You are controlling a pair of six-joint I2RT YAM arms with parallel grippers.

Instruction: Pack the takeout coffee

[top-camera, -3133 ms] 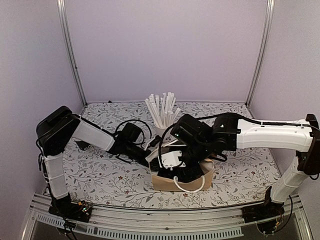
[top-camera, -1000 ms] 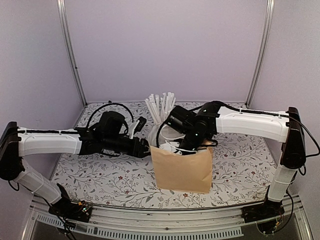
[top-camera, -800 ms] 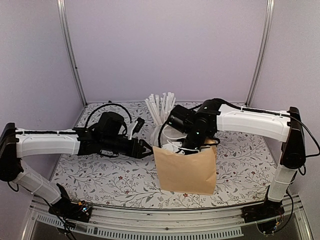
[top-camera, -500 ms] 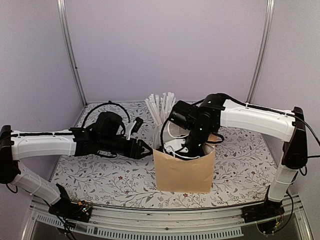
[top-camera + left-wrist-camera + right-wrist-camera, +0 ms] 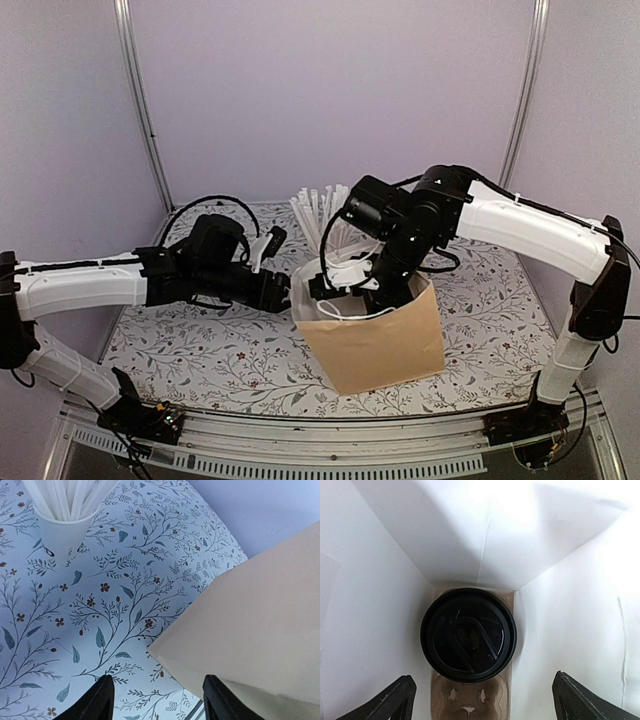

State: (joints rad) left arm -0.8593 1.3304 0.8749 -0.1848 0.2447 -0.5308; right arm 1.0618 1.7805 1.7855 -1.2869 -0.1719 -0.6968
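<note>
The right wrist view looks straight down into a paper bag (image 5: 380, 605) with white inner walls. At its bottom the takeout coffee stands with its black lid (image 5: 468, 635) on, seated in a brown pulp carrier (image 5: 470, 702). My right gripper (image 5: 482, 680) hangs above it, open wide and holding nothing. In the top view the brown bag (image 5: 385, 340) leans with its mouth toward the left, and the right gripper (image 5: 365, 290) sits at that mouth. My left gripper (image 5: 283, 293) is open beside the bag's left edge. In the left wrist view the bag (image 5: 260, 630) fills the right side, just ahead of the left gripper (image 5: 157, 677).
A white cup of paper-wrapped straws (image 5: 322, 215) stands just behind the bag, also seen as the straw cup (image 5: 62, 530) in the left wrist view. The bag's white cord handles (image 5: 335, 310) hang at its mouth. The flower-patterned table (image 5: 200, 345) is walled at the back and sides.
The right gripper has opened wider and risen a little in the bag's mouth. The bag has tipped and shifted a little to the right. The left gripper has risen at the bag's left edge.
</note>
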